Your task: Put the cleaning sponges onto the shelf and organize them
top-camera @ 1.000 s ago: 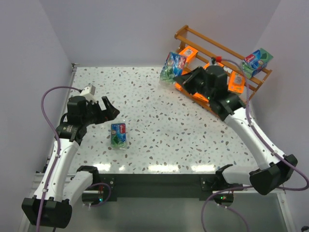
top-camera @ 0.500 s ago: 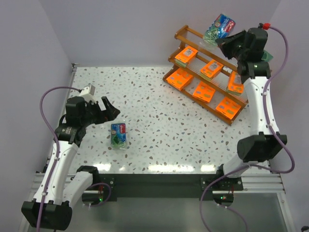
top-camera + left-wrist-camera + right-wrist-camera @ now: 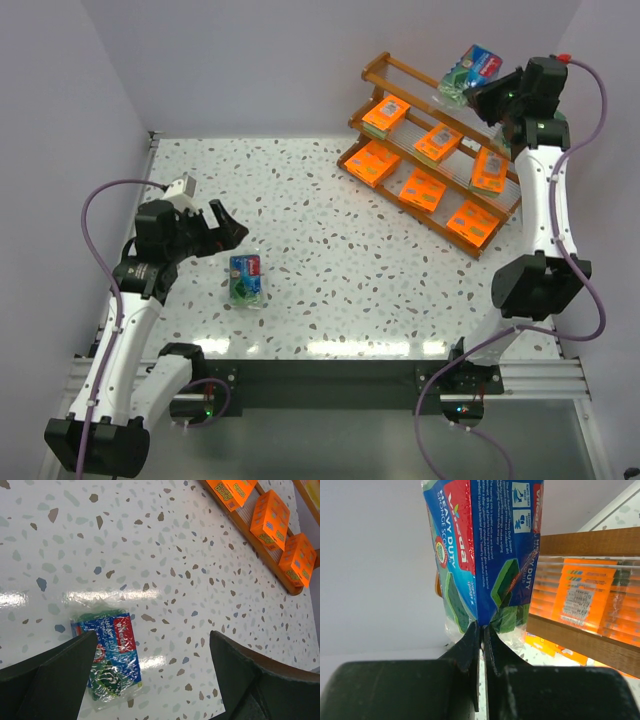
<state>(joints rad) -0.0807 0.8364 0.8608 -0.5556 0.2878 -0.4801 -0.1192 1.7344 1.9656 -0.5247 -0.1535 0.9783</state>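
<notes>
Right hand (image 3: 478, 92) is raised at upper right of the top view, just above the shelf (image 3: 405, 70). Its jaws are pinched shut on the wrapper edge of a green-and-blue sponge pack (image 3: 468, 66), which stands upright in the wrist view. Six orange packs (image 3: 371, 163) lie on the shelf in two rows of three. Left hand (image 3: 232, 230) is open, well above the counter (image 3: 340, 240) at left. A second green-and-blue pack (image 3: 245, 278) lies flat on the counter just beside it.
</notes>
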